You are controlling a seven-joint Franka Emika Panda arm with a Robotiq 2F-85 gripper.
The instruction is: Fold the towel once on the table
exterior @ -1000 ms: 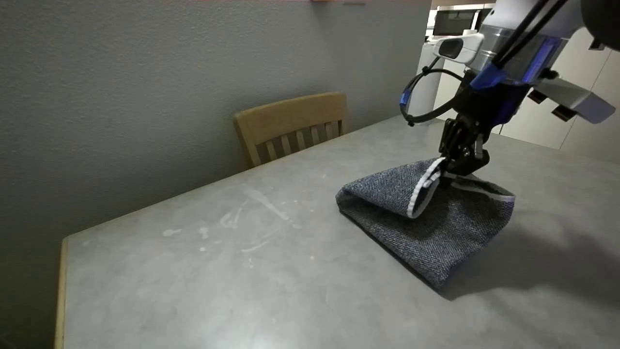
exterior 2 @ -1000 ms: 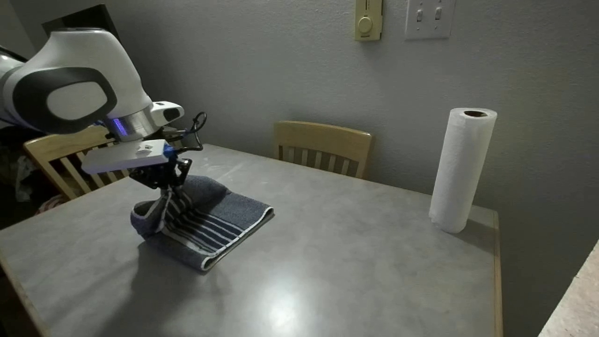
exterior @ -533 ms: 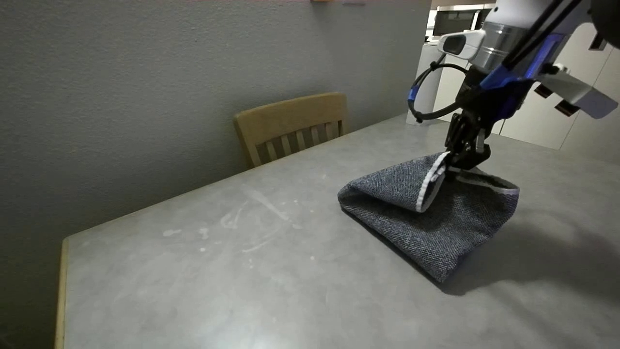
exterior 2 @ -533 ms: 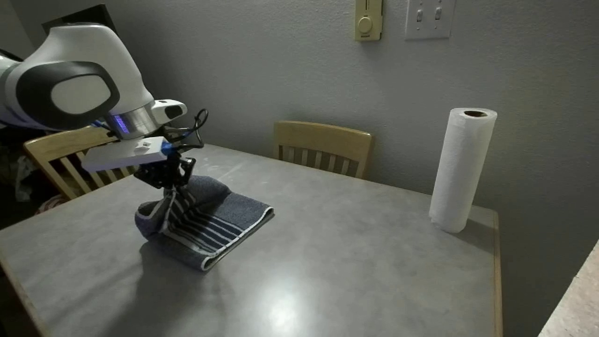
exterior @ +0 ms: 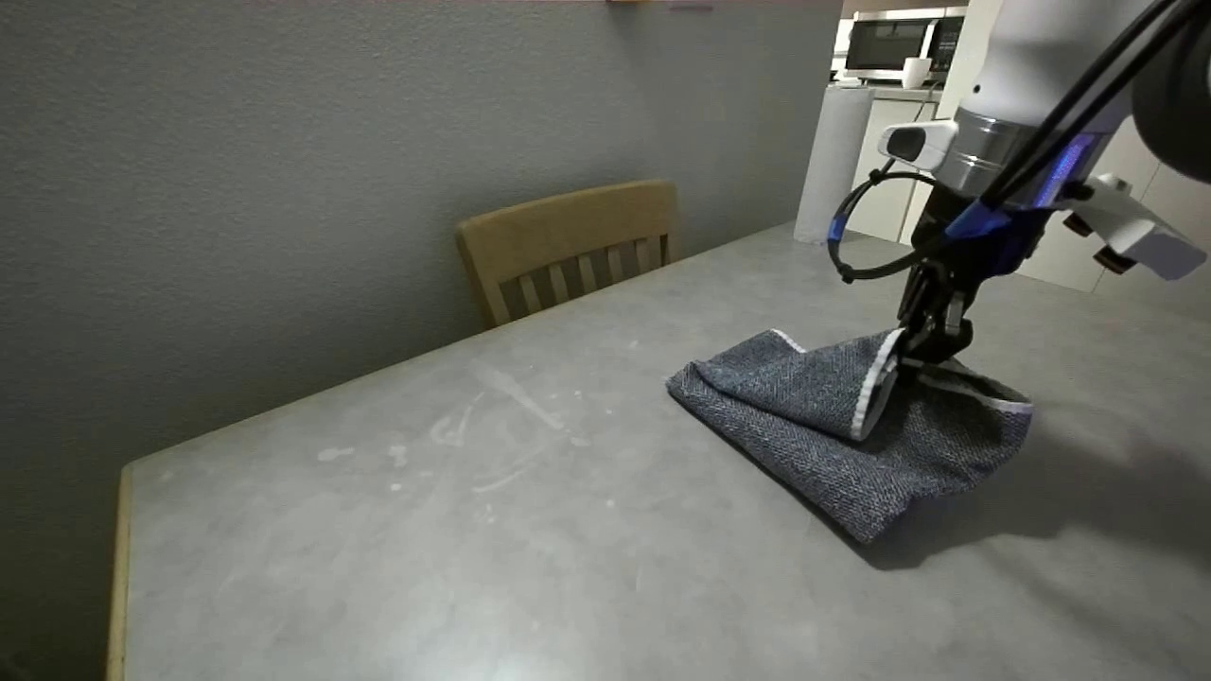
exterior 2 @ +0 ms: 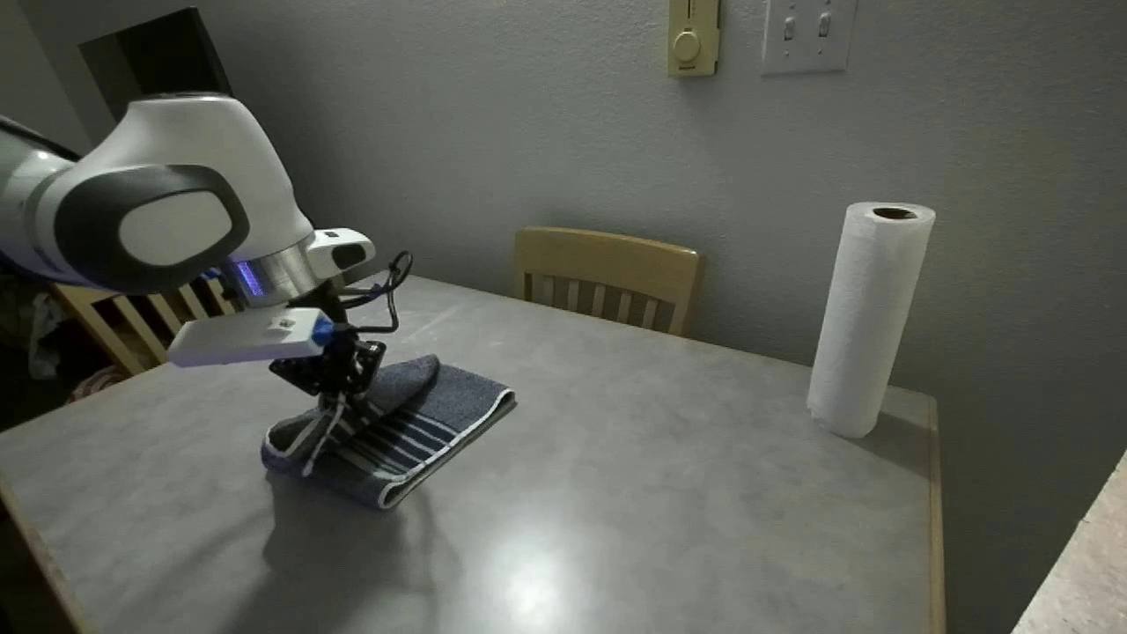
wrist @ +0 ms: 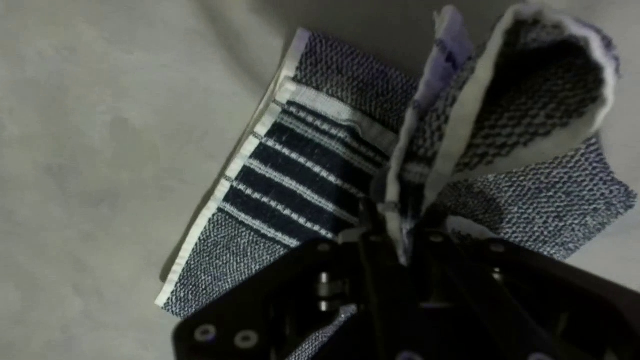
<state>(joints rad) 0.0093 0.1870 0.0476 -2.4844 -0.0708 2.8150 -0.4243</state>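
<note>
One white robot arm (exterior 2: 176, 220) with dark grey joint covers leans in from the left of an exterior view, bent so its black metal fingers (wrist: 376, 267) point down. They are clamped together on a white-hemmed edge of the grey-blue terry towel (exterior 2: 409, 436) with navy and whitish stripes; the wrist view shows the hem bunched between them, a loop gaping just beyond. I take that grip to be for drawing this edge over the rest. The towel is beneath the arm on the light grey, matte-topped desk (exterior 2: 651, 493), its striped end lying flat, which probably anchors it. Fold under way, I'd judge, not finished.

Further right, a tan wooden slat-backed chair (exterior 2: 607, 257) stands at the desk's far edge, presumably tucked out of the way. On the grey textured wall (exterior 2: 493, 132) are a cream rectangular thermostat (exterior 2: 693, 37) with a round dial, its tiny mark too small to read, and a white two-toggle switch plate (exterior 2: 807, 37), with no lettering visible. Last, a tall white paper roll (exterior 2: 870, 326) stands on end near the desk's corner, well apart from the towel, likely to leave folding room; it shows no label.
</note>
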